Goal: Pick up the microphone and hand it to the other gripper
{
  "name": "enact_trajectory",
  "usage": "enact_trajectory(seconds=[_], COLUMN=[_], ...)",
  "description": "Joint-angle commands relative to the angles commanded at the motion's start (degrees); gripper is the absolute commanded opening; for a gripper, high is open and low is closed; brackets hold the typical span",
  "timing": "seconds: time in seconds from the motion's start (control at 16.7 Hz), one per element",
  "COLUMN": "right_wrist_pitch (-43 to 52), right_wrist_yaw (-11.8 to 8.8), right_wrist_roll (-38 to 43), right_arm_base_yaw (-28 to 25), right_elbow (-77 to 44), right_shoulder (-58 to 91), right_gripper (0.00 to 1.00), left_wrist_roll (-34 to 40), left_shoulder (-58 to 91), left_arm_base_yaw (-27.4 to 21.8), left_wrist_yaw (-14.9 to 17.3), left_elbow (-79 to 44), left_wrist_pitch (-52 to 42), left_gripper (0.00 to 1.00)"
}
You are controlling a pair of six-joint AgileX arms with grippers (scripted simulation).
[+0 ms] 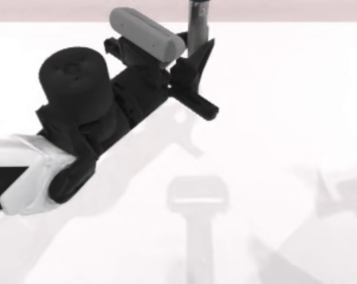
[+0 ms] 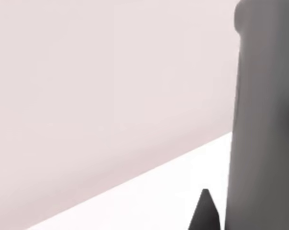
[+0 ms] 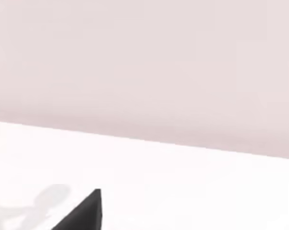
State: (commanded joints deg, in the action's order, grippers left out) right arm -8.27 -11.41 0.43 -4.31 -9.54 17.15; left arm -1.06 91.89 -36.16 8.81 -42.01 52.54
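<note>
The microphone (image 1: 197, 32) is held up above the table in my left gripper, a slim grey cylinder whose top is cut off by the top view's edge. In the left wrist view the microphone (image 2: 264, 124) fills the right side as a tall grey column. My left arm reaches across from the left, and my left gripper (image 1: 201, 71) sits right against the handle's lower part, hiding its base. My right gripper (image 3: 87, 213) shows only as one black tip in its own wrist view and is out of the top view.
The left arm's pale grey capsule (image 1: 146, 34) and black drum (image 1: 75, 77) lie beside the microphone. The pink wall (image 3: 144, 62) rises behind the table's far edge. Grey shadows (image 1: 196, 201) lie on the white tabletop.
</note>
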Motion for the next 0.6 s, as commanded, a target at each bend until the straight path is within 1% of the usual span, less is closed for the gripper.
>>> enact_trajectory(seconds=[0.42, 0.6], right_wrist_pitch=[-17.40, -24.18], right_wrist_yaw=[-19.19, -26.65], right_wrist_roll=[1.35, 1.62], right_arm_base_yaw=[-7.07, -9.83], right_elbow=[-19.57, -27.18], right_shoulder=[34.79, 48.26], right_gripper=[1.00, 1.00], left_wrist_roll=[0.00, 0.00], left_shoulder=[0.00, 0.00], left_arm_base_yaw=[0.00, 0.00], left_wrist_yaw=[0.00, 0.00], left_elbow=[0.00, 0.00], left_wrist_pitch=[0.00, 0.00], left_gripper=[0.00, 0.00])
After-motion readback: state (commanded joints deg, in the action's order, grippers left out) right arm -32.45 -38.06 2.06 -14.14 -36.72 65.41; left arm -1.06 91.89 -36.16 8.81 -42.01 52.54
